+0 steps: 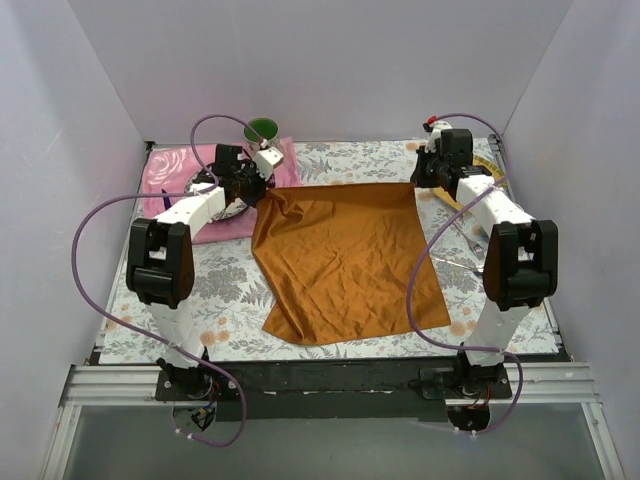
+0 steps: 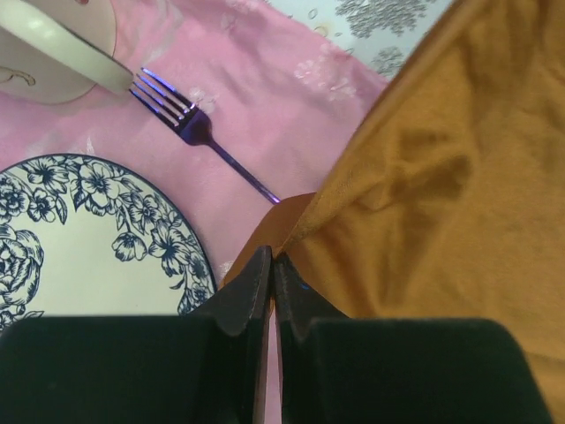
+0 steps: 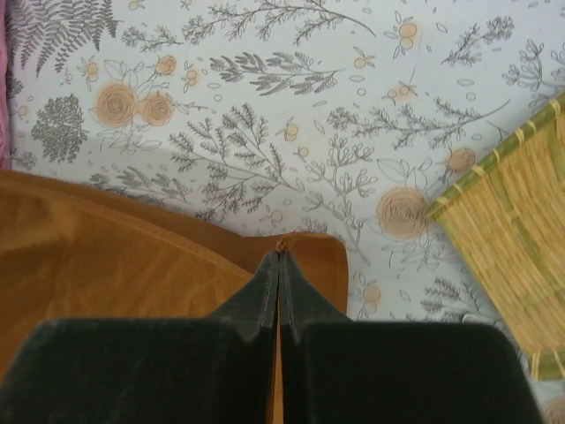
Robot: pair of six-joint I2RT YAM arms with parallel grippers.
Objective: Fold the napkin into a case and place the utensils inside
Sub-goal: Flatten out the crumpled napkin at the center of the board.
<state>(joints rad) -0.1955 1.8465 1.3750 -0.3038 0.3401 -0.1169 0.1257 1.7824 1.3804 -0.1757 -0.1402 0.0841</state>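
Pinching with jaws fully closed: left gripper (image 2: 272, 261) on napkin (image 1: 345, 255) far-left corner, right gripper (image 3: 279, 257) on far-right corner. Fork (image 2: 196, 131) on pink cloth (image 2: 291, 106), beside plate (image 2: 79, 230).

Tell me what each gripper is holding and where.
Both hold the napkin: left gripper pinches its far-left corner, right gripper its far-right corner.

Bright, even diffuse light; faint soft shadows; mild sheen on napkin (image 1: 345, 250); pictures sharp.

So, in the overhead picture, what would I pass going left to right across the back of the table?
Pink cloth → left gripper, pinching a corner → orange napkin → right gripper, pinching the other far corner.
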